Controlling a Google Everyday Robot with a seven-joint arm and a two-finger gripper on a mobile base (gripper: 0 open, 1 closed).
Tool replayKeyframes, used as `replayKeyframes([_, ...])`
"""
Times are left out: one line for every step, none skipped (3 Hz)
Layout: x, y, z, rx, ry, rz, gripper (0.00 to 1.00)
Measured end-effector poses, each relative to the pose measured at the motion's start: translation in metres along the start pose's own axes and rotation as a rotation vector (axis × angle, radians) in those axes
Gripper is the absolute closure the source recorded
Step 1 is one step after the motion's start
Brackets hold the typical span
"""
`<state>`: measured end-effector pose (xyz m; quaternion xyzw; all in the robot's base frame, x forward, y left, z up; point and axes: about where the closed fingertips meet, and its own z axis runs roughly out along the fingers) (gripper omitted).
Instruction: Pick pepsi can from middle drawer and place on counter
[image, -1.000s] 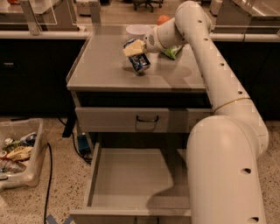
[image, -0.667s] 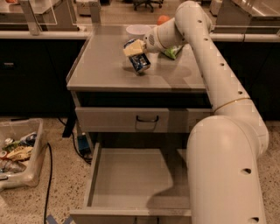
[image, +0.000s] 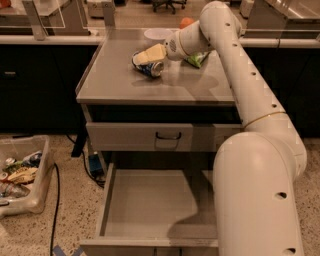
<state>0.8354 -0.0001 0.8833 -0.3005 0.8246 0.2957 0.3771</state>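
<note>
The pepsi can lies tilted on its side on the counter, silver end toward the camera, near the back middle. My gripper reaches in from the right and is open over the can on the counter top. The middle drawer is pulled open below, and its floor is bare.
A green bag lies on the counter just right of the gripper. A white bowl sits behind it. The closed top drawer front has a black handle. A plastic bin of clutter stands on the floor at left. My arm covers the right side.
The gripper and the can have shifted slightly to the left on the counter. The drawer and the rest are unchanged.
</note>
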Motion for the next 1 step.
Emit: replayKeyframes([0.0000,0.0000,0.0000,0.000,0.000,0.000,0.00])
